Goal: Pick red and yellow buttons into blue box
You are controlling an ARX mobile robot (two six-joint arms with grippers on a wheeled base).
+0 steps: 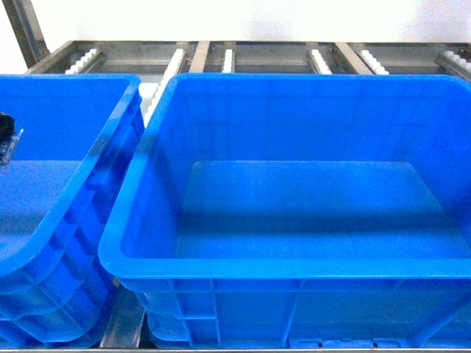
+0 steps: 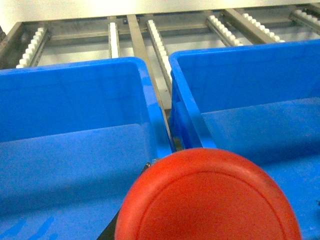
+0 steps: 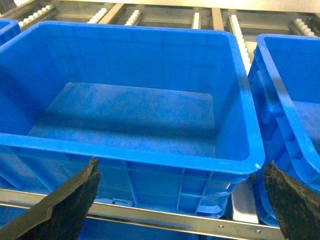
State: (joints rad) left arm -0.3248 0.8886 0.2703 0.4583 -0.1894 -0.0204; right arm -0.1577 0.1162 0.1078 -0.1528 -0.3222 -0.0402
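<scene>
Head view: large blue box fills the centre and right of the frame. Smooth, glossy plastic; thick rolled rim, rounded corners, ribbed outer wall along the bottom edge. Inner floor bare, faintly scuffed. A second blue crate sits just beside it at the left, rims nearly touching, a narrow gap between. At the far left edge, over that second crate, a small dark piece of the left gripper pokes into frame.

Behind both, along the top of the frame, a metal roller rack: grey steel rails with rows of small white rollers.

Left wrist view: red button fills the bottom centre, very close to the lens; round, domed, matte red cap, slightly blurred. It lies over the gap between the two crates. Base and left jaws hidden behind the cap, so cannot tell how they stand. Yellow button not seen.

Right wrist view: right gripper low in frame, dark rough-textured fingers spread wide, nothing between them, in front of the box's near wall.
</scene>
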